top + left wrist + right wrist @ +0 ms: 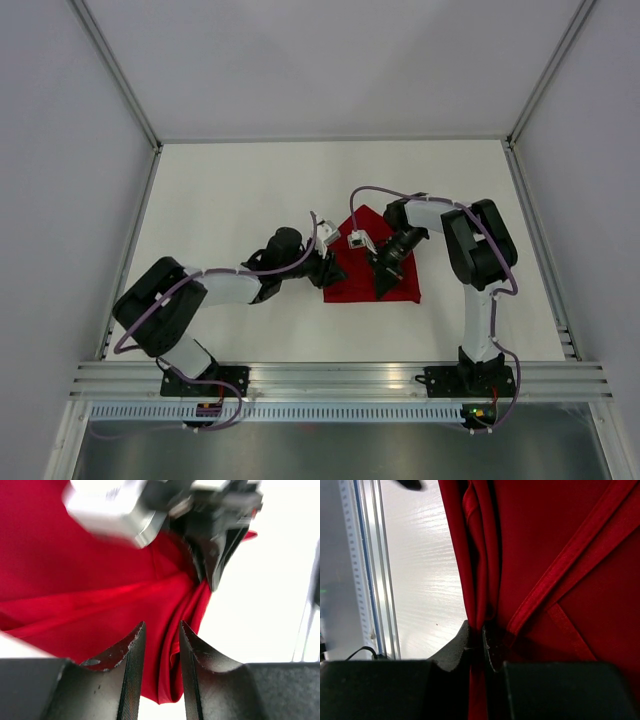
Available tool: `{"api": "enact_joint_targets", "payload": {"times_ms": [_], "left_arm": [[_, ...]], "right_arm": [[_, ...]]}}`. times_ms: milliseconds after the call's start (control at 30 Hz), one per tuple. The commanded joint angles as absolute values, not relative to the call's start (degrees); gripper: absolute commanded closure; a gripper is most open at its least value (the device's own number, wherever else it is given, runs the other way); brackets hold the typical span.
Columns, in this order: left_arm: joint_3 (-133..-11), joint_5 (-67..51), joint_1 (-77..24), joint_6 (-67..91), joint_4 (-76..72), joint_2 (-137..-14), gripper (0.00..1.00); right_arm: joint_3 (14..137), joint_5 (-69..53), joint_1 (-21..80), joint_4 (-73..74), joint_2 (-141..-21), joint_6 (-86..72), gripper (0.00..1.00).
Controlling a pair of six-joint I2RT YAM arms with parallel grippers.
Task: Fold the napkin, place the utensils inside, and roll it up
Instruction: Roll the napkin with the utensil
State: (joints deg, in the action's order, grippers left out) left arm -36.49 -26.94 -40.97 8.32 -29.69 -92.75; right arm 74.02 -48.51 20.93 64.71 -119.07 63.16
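Centre of the top view, on the white table (230, 200): the napkin (352, 282), red, slightly shiny, rumpled into long folds. Gripped near its lower edge by the right gripper (384, 288), pressed tight on a raised ridge of cloth, low in the right wrist view. At the cloth's left edge, the left gripper (322, 272), fingers (131, 652) spread with a narrow gap (a draped fold showing through it; touching or not, cannot tell).
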Motion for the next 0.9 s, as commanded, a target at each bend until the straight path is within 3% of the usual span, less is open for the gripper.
{"api": "enact_joint_targets", "payload": {"times_ms": [0,233,433,533,867], "left_arm": [[-34.7,-17.9,-43.8,1.9,-34.5,-86.1,0.61],[-36.3,-0.8,-57.3,-12.6,-29.1,-84.4,0.56],[-35.7,13.9,-66.8,-25.6,-35.9,-91.2,0.49],[-36.1,16.4,-70.0,-33.5,-40.8,-96.7,0.43],[-38.0,15.1,-70.5,-43.0,-45.7,-105.6,0.37]], "right_arm": [[76.1,-46.9,20.5,65.2,-122.5,63.5,0.93],[79.2,-47.0,20.0,66.0,-126.2,61.1,0.94],[80.7,-47.1,19.4,66.9,-128.8,60.7,0.95],[81.2,-46.8,19.1,67.3,-129.8,60.6,0.96],[82.4,-46.7,17.8,68.4,-131.9,61.1,0.97]]}}
